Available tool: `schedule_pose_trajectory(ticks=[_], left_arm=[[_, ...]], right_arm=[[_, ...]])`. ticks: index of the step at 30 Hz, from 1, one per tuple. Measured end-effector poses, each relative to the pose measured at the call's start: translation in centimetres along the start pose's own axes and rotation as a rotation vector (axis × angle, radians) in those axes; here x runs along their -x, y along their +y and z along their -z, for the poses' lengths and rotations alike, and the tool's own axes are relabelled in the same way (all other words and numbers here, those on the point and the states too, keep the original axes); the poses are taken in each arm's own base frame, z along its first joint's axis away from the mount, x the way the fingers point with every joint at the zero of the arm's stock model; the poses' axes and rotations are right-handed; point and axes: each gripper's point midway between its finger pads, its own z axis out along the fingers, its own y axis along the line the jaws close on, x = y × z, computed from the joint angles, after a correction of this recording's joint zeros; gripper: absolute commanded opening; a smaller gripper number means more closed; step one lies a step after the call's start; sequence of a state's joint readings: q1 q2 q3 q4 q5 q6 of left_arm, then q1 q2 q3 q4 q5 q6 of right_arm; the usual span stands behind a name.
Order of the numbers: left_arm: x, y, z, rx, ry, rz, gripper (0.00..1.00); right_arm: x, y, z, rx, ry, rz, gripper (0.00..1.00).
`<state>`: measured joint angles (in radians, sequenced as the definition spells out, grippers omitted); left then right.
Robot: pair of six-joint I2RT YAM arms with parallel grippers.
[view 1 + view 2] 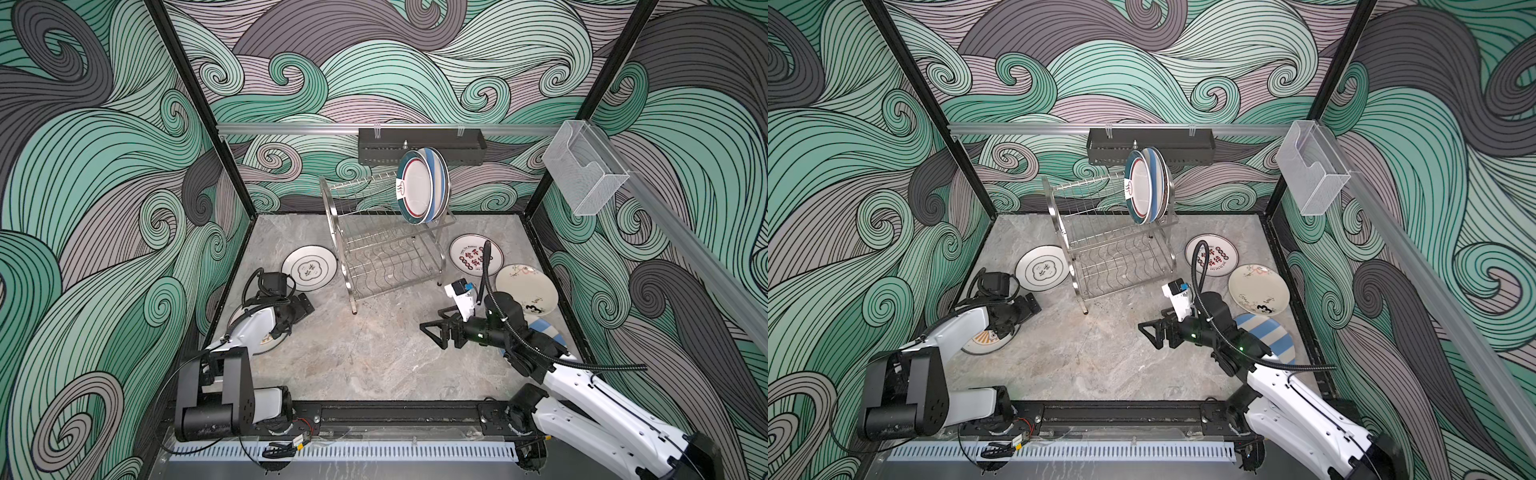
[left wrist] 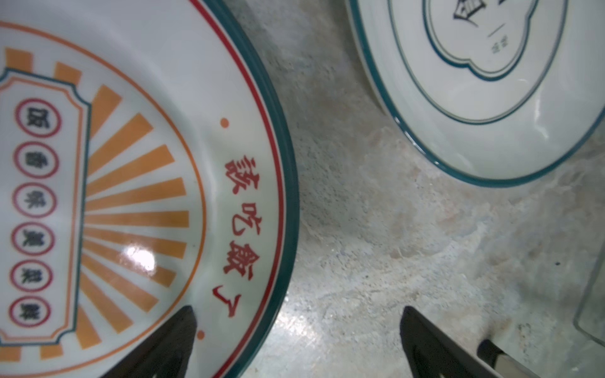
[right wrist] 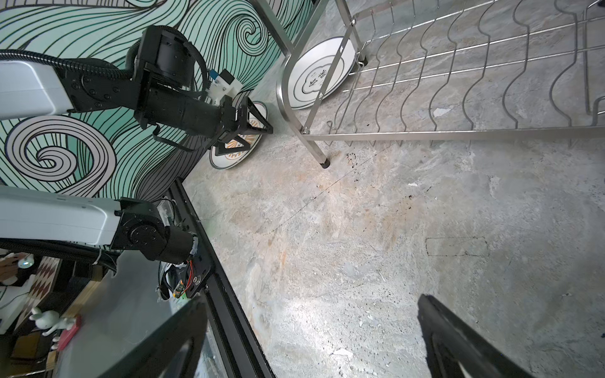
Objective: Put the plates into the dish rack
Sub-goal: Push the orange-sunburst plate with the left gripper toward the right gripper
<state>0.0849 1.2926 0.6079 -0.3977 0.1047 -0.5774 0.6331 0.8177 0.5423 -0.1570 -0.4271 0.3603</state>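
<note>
The grey marbled table point(image 1: 374, 365) fills the floor under both sets of fingers. The dish rack point(image 1: 388, 253) stands on it, farther back than either gripper's fingertips and between the two. On the rack's upper tier, well above all fingers, a teal-rimmed plate point(image 1: 415, 187) stands on edge with a blue-striped plate point(image 1: 441, 183) right behind it.

Five plates lie flat on the table. The sunburst plate point(image 2: 131, 196) lies directly under the left fingers, and the cloud-emblem plate point(image 1: 309, 268) lies just beyond them. The red-lettered plate point(image 1: 469, 255) and the cream plate point(image 1: 525, 289) lie behind the right fingers, and a second blue-striped plate point(image 1: 1271, 336) is under that arm.

The left gripper point(image 2: 296, 343) has its fingers apart, one over the sunburst plate's inside and one outside its rim; contact cannot be told. The right gripper point(image 1: 432, 332) holds its fingers wide apart over bare table, with nothing between them.
</note>
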Motion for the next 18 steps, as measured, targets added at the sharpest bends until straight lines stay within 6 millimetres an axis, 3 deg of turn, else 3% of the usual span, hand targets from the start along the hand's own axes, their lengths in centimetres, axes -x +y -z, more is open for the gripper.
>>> schedule_pose_trajectory(ticks=[7, 18], left_arm=[[-1.9, -1.7, 0.2, -0.145, 0.014, 0.026, 0.99], [-6.7, -3.1, 1.8, -0.298, 0.063, 0.032, 0.98]], right_arm=[[-0.4, -0.2, -1.8, 0.035, 0.047, -0.061, 0.99], [-0.5, -0.1, -2.7, 0.061, 0.06, -0.085, 0.99]])
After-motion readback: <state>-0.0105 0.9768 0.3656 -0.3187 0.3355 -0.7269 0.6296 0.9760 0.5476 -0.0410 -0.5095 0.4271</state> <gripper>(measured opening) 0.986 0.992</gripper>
